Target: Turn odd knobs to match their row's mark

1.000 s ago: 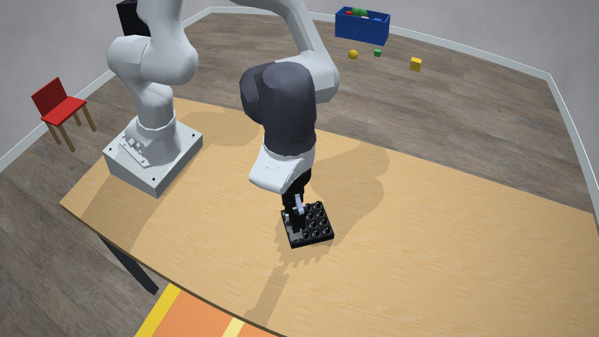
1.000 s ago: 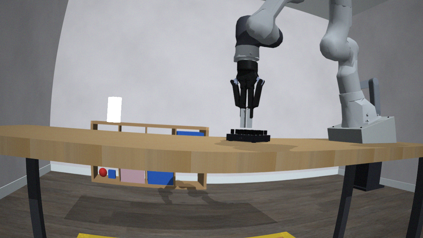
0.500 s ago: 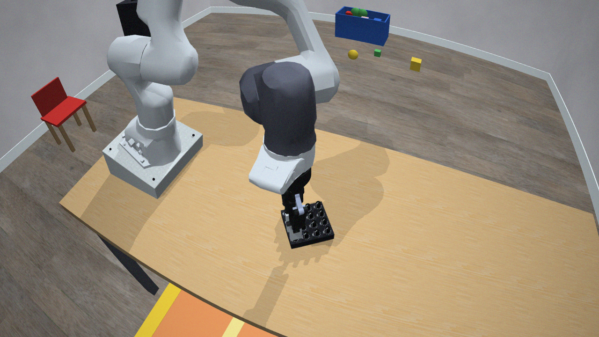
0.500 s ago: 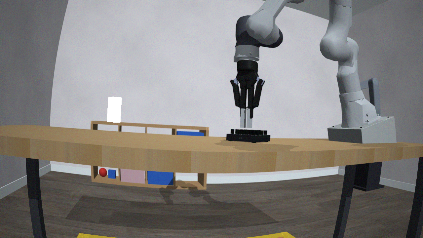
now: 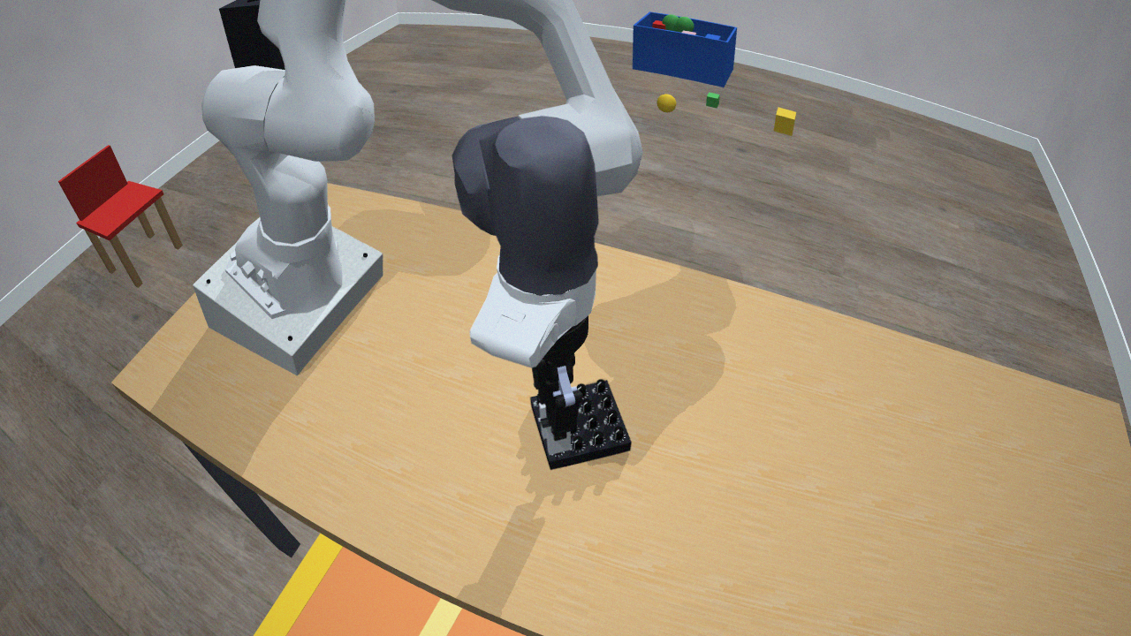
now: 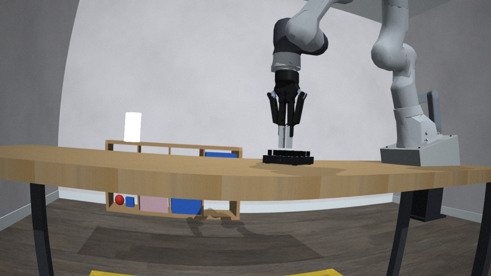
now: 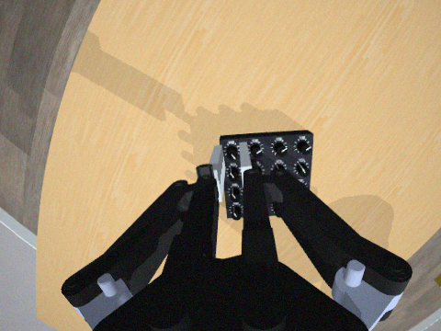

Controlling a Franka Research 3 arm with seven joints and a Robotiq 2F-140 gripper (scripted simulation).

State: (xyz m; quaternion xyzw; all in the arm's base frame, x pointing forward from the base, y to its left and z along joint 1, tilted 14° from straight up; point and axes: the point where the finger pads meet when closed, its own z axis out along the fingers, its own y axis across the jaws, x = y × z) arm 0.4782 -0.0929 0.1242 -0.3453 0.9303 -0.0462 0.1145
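- Knob box (image 5: pixel 604 420) found standing flat on the wooden table (image 5: pixel 791 474), near mid-table, well apart from the robot base (image 5: pixel 284 308).
- Sixteen black knobs in a four-by-four grid; printed names and white lines too small to read in any view.
- Gripper (image 7: pixel 231 180) positioned vertically over the box, fingers pointing straight down, at the column of knobs along the box's edge on the robot-base side.
- Seen from the side, fingertips (image 6: pixel 285 142) lowered to about the level of the knob tops; contact with a knob cannot be told.
- Pincer drawn nearly together with only a narrow gap left between the fingers; clenched on nothing.
- In the wrist view, that edge column of knobs visible in the gap between the two fingers, one light pad (image 7: pixel 216 175) lying just outside the box's edge.
- Remaining three columns of knobs uncovered beside the gripper.
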